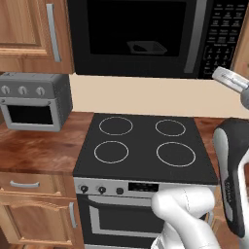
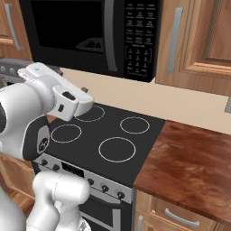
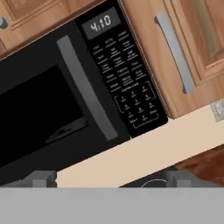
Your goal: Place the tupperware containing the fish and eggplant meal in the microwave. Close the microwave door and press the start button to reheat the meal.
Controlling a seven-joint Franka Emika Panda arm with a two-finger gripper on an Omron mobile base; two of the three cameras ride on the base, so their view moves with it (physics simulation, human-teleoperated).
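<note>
Nearest, the white arm's two-finger gripper (image 3: 111,178) is hanging with its dark fingertips (image 3: 41,178) spread wide apart and gripping nothing, below and in front of the large black microwave (image 1: 146,34). Under the microwave, the black glass cooktop with four white rings (image 1: 143,141) is lying bare. Farther back, the wide black microwave door with its vertical grey handle strip (image 3: 83,87) is sitting shut. Through its dark window, the shallow clear-grey rectangular tupperware (image 1: 146,47) is showing inside the microwave; its contents are too dim to make out. Right of the door, the keypad panel of white-labelled buttons (image 3: 127,78) is displaying 4:10.
</note>
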